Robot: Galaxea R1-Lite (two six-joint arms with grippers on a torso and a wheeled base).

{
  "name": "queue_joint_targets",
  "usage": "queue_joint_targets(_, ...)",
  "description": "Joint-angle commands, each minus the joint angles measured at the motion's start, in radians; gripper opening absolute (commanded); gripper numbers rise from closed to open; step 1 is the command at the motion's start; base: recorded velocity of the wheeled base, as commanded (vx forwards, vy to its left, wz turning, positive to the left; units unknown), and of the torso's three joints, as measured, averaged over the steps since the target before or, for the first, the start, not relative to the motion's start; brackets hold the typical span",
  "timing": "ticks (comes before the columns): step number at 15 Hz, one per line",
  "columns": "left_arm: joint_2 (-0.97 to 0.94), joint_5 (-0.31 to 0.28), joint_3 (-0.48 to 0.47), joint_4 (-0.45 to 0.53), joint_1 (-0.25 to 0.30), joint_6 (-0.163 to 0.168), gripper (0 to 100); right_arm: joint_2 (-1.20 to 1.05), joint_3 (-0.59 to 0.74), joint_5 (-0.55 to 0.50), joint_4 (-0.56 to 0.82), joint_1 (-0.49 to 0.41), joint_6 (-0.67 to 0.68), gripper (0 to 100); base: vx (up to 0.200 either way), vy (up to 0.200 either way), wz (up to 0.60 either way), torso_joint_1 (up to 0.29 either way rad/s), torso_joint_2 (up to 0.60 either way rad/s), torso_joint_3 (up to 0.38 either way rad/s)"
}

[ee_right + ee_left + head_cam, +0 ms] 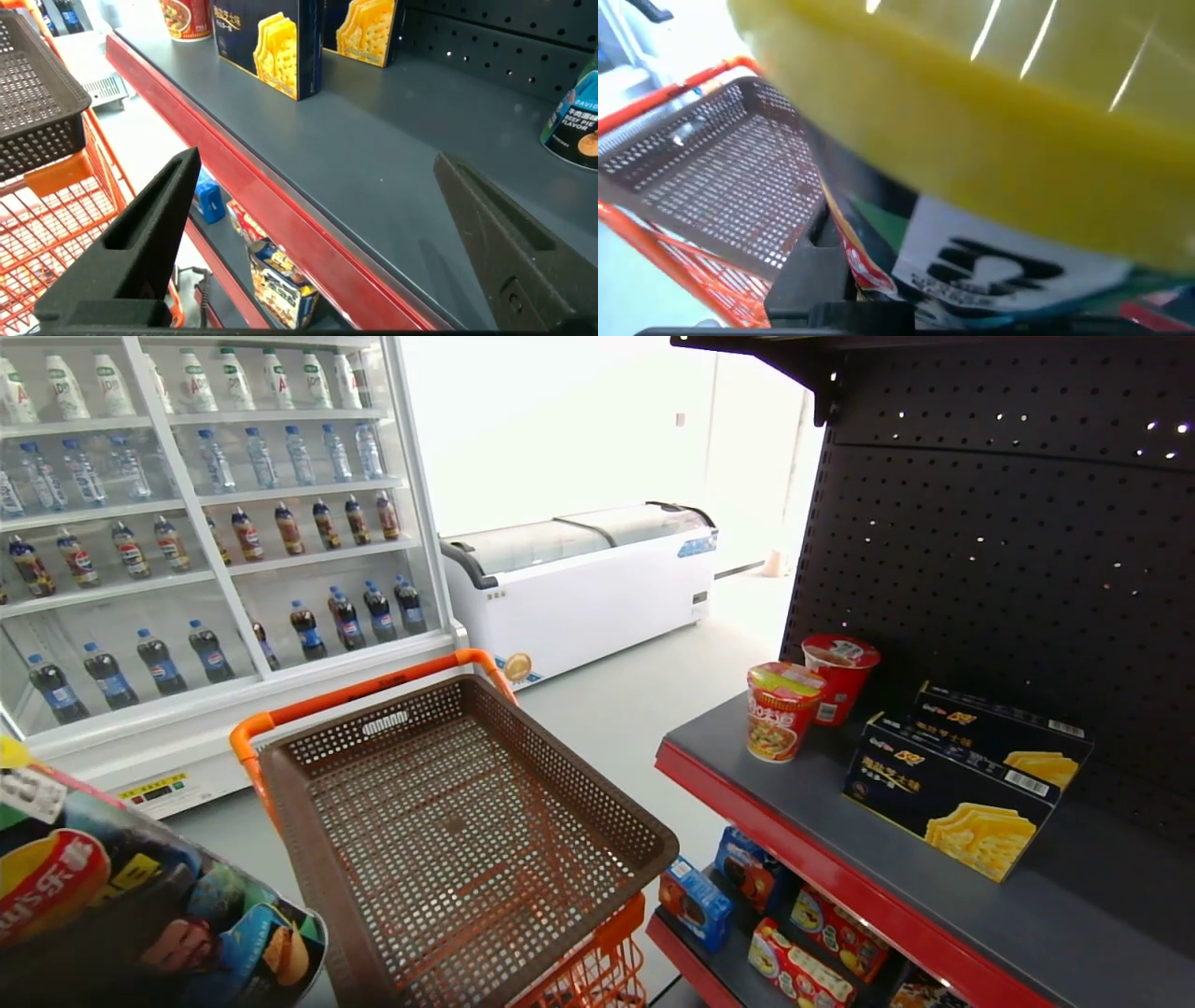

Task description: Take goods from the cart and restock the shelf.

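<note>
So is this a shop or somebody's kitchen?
Most likely a small shop. There's a glass-door cooler with rows of bottled drinks, a chest freezer beside it, a shopping cart's basket, and a shelf with noodle cups and boxed snacks lined up.

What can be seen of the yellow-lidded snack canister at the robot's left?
The snack canister is a round tube with a glossy yellow plastic-looking lid and a printed label in green, blue, red and white. It is tilted, lid end uppermost, raised off the floor at the robot's left beside the cart's brown basket, apart from it.
</note>
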Motion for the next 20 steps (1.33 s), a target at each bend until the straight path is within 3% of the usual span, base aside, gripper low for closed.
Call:
queue_joint_targets(1,-0.083,0.033,-0.006,0.001,0.005,0.016,0,0.0,0.0,0.0,0.0,0.0,0.0,100,0.0,0.0,0.0,0.0,0.0,0.0)
queue_joint_targets(4,-0.12,0.047,0.018,0.016,0.06,0.033,0,0.0,0.0,0.002,0.0,0.0,-0.002,100,0.0,0.0,0.0,0.0,0.0,0.0)
queue_joint_targets(6,-0.14,0.044,0.046,0.016,0.06,0.031,0,0.0,0.0,0.005,0.0,0.0,-0.003,100,0.0,0.0,0.0,0.0,0.0,0.0)
queue_joint_targets(20,-0.129,0.019,0.049,0.018,0.057,0.028,0,0.0,0.0,0.005,0.0,0.0,-0.005,100,0.0,0.0,-0.6,0.001,0.0,0.002)
